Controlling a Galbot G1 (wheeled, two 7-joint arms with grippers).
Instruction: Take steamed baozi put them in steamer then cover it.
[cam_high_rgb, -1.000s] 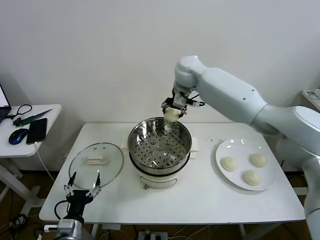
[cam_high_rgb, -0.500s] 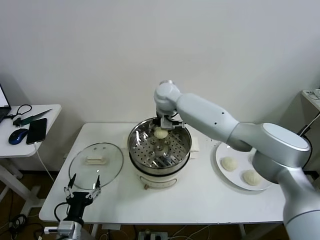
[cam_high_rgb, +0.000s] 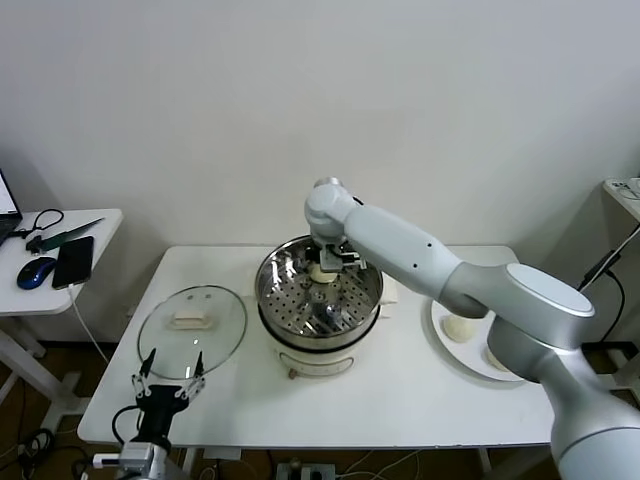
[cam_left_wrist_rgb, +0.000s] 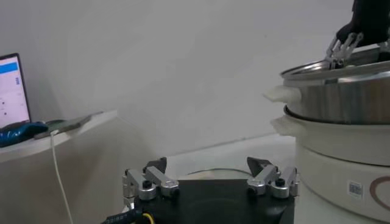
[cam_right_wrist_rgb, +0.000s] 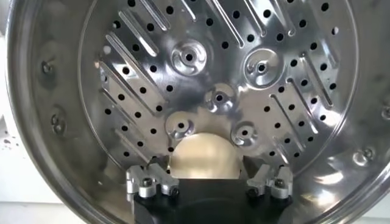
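Right gripper: fingers standing spread inside the shiny round steel steamer basket, gripping nothing.
Small cream-white dough bun: sitting between those fingers, at the basket's twelve o'clock.
Left gripper: hanging spread, empty.

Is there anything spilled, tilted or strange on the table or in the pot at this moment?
Nothing stands out. The steamer sits level, the cover lies flat beside it, and the baozi rests on the perforated floor between the right gripper's open jaws.
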